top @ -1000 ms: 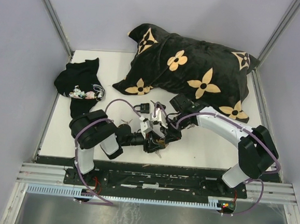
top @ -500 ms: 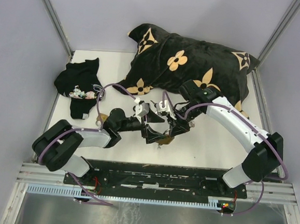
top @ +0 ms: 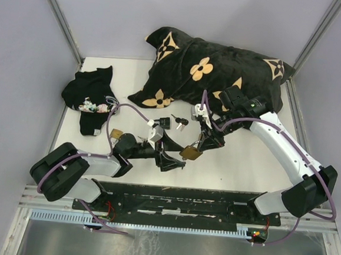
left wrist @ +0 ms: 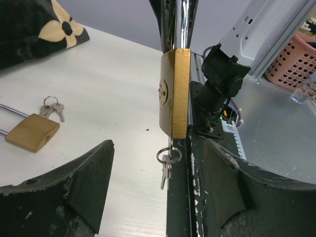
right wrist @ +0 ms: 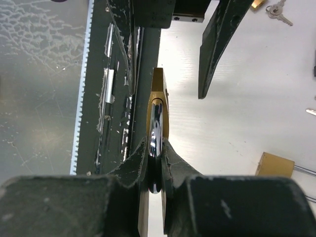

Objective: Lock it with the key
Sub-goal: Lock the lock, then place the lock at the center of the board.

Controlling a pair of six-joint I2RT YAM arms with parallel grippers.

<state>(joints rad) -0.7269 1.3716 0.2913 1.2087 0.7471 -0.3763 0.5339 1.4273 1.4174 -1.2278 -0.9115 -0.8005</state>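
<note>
The right gripper (right wrist: 155,158) is clamped tight on the chrome shackle (left wrist: 180,19) of the brass padlock (left wrist: 175,94). It holds the lock upright in the air over the near middle of the tabletop (top: 238,168), close to the near edge. A small bunch of keys (left wrist: 167,165) hangs from the underside of the lock body (one key apparently seated in the keyhole, though the view is too narrow to be sure). The left gripper (top: 175,154) sits just left of the padlock with its jaws spread wide. In its wrist view one finger stands on either side of the hanging keys, touching neither them nor the lock, and it holds nothing. A second padlock (left wrist: 32,132) lies flat on the tabletop farther back, with loose keys (left wrist: 52,106) at its corner. A black pillow (top: 216,72) with tan flowers fills the far edge, and a dark garment (top: 90,97) is bunched by the left edge.
</note>
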